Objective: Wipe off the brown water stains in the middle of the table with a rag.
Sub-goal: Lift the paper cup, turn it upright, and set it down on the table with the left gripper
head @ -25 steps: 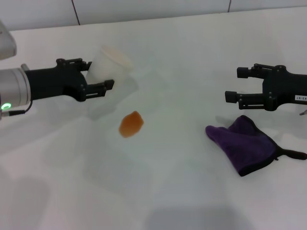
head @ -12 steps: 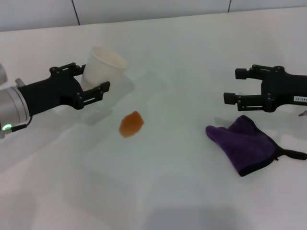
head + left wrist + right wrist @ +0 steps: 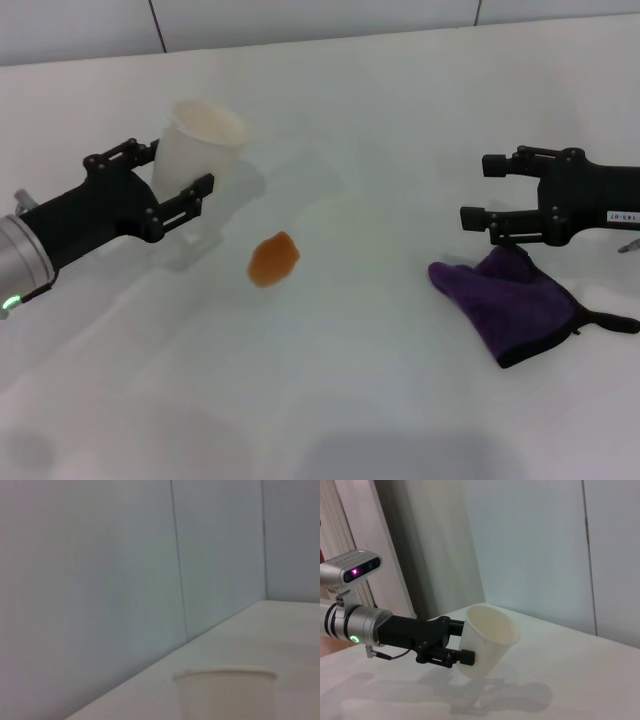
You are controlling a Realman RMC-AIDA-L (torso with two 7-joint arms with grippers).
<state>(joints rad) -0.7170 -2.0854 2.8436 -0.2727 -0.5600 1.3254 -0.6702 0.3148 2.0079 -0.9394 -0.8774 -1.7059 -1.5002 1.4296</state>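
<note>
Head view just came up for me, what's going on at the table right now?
The left gripper is shut on the white paper cup and holds it tilted above the table, on the robot's left. The right gripper is open and hovers just over the purple rag, which lies untouched on the table's right side. The brown water stain sits between the two arms, not yet wiped.
</note>
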